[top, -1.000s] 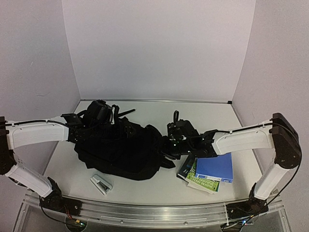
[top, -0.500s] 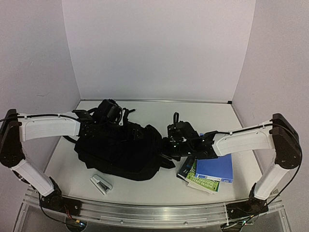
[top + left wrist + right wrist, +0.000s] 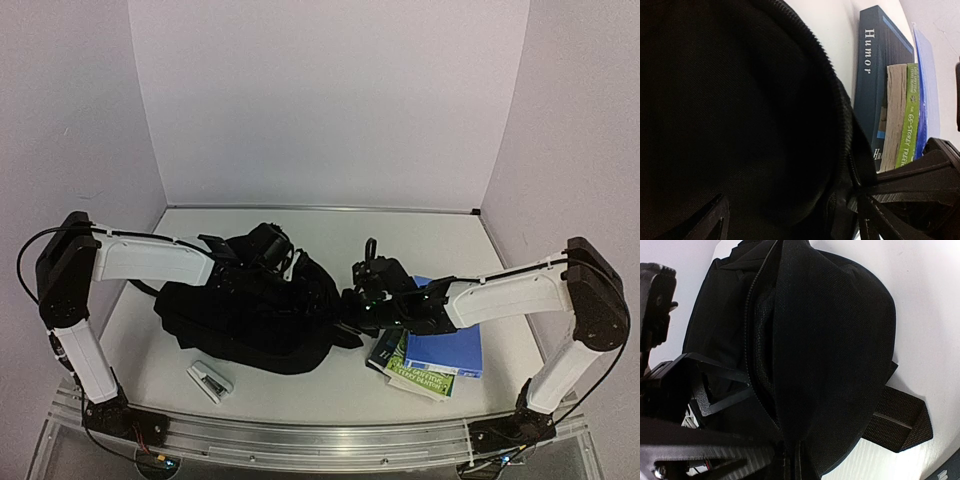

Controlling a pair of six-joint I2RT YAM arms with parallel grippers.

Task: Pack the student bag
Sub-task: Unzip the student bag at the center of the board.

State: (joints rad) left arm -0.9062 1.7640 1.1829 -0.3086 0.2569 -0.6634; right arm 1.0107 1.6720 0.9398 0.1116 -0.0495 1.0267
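Observation:
The student bag (image 3: 245, 320), a large black backpack, lies on the table left of centre. My left gripper (image 3: 290, 265) hovers low over the bag's upper right part. In the left wrist view its fingers (image 3: 712, 222) stand wide apart over black fabric (image 3: 730, 110), next to a zipper line (image 3: 840, 110). My right gripper (image 3: 352, 303) is at the bag's right edge. In the right wrist view it (image 3: 792, 467) is shut on the bag's zippered edge (image 3: 830, 340), with a gap along the zipper (image 3: 760, 355). A webbing strap (image 3: 900, 420) lies on the table.
A stack of books and a blue folder (image 3: 440, 352) lies right of the bag. The left wrist view shows a dark "Humor" book (image 3: 875, 75) and a green-spined book (image 3: 910, 115). A small grey stapler (image 3: 210, 381) lies in front of the bag. Walls enclose three sides.
My left arm has moved a little to the right over the top of the bag, from its upper left part towards the right gripper. The right gripper has stayed at the bag's right edge.

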